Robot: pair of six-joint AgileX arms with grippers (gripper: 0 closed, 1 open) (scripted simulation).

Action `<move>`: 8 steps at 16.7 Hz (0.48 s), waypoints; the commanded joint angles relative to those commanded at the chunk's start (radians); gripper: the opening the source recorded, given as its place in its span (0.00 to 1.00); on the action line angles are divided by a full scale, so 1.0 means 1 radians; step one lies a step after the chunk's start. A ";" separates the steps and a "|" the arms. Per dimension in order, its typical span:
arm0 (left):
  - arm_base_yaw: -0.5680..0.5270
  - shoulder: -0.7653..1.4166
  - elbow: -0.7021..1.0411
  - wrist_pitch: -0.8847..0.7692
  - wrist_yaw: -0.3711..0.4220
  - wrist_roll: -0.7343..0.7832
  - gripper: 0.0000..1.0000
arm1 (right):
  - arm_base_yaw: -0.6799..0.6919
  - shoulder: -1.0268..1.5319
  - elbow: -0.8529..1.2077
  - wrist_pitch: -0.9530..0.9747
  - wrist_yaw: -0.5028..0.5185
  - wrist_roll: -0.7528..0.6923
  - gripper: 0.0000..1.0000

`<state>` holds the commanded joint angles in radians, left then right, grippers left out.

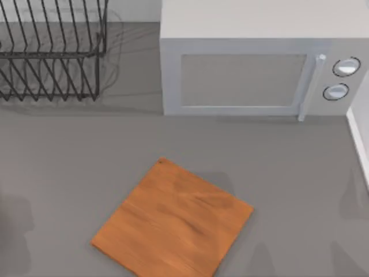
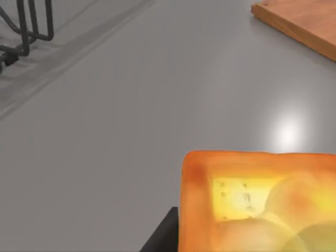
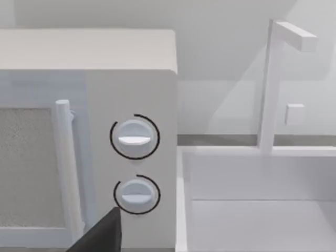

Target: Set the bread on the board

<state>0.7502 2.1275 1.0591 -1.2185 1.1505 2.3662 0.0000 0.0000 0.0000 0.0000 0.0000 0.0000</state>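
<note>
- The bread (image 2: 257,205) fills the close part of the left wrist view: a square toasted piece with an orange-brown crust and a paler yellow, soft-looking middle.
- A dark finger (image 2: 160,239) of the left gripper shows just beside the bread's edge, so I judge that the bread is in this gripper or directly under it; whether the fingers press on it I cannot tell.
- The board (image 1: 173,222) lies on the near middle of the table (image 1: 57,173), turned like a diamond. It is flat, square wood with visible grain and a thin edge, and nothing lies on it.
- In the left wrist view the board's corner (image 2: 299,23) is well apart from the bread, with bare smooth table between.
- To do this step well, the left arm should carry the bread level and high enough to pass the board's edge, stop over its middle, and lower it before letting go.
- At the far side stand a wire rack (image 1: 52,52) on the left and a pale microwave (image 1: 242,69) with two round knobs.
- The right gripper's dark tip (image 3: 100,236) faces the microwave's knobs; its state I cannot tell.
</note>
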 joint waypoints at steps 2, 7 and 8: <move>0.000 -0.063 0.013 -0.075 -0.004 -0.004 0.00 | 0.000 0.000 0.000 0.000 0.000 0.000 1.00; 0.011 -0.148 0.029 -0.177 0.005 -0.010 0.00 | 0.000 0.000 0.000 0.000 0.000 0.000 1.00; 0.011 -0.148 0.029 -0.177 0.005 -0.010 0.00 | 0.000 0.000 0.000 0.000 0.000 0.000 1.00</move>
<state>0.7610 1.9791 1.0884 -1.3956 1.1558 2.3561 0.0000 0.0000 0.0000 0.0000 0.0000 0.0000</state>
